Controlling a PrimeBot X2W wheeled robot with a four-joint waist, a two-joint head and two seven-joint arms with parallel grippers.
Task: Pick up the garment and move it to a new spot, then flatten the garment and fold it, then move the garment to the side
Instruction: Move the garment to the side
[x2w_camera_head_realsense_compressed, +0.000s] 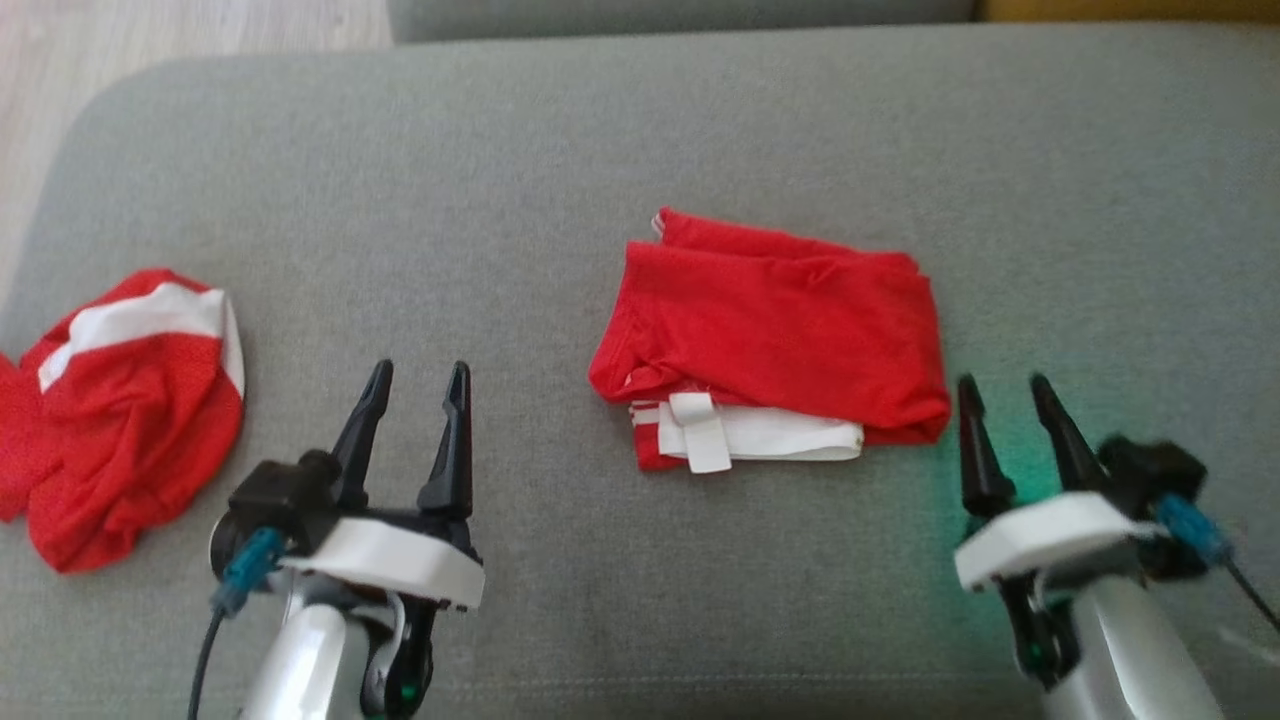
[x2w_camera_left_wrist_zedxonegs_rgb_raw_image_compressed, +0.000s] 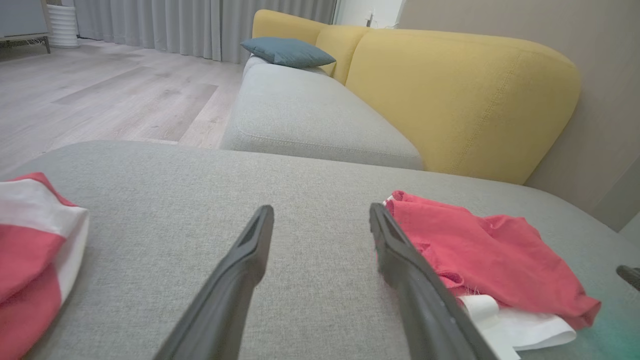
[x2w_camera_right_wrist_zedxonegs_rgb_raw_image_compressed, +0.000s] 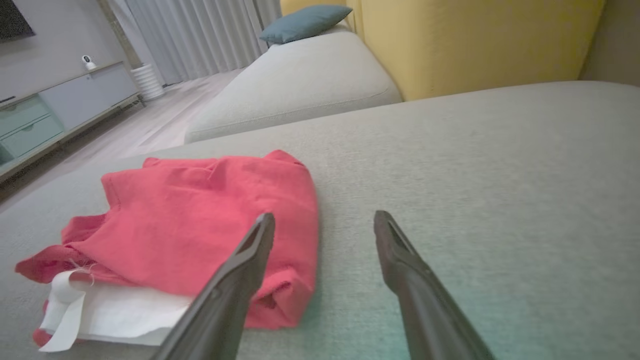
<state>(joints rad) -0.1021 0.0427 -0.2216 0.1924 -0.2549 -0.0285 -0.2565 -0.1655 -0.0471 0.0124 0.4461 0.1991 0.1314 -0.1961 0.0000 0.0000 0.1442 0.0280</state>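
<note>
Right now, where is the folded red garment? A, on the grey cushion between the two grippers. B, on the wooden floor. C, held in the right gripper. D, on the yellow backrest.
A: the folded red garment lies flat on the grey cushion, ahead of and between the open left gripper and open right gripper, gripped by neither.

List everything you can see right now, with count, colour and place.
folded garment: one, red and white, middle of the cushion
crumpled garment: one, red and white, cushion's left edge
cushion: one, grey, under both garments
sofa back: one, yellow, behind the cushion
pillow: one, blue, far end, beside the sofa back
floor: pale wood, left of the sofa
curtains: grey, far wall
cabinet: one, grey-blue, by the wall
left gripper: one, dark, open, between the garments
right gripper: one, dark, open, right of the folded garment
</note>
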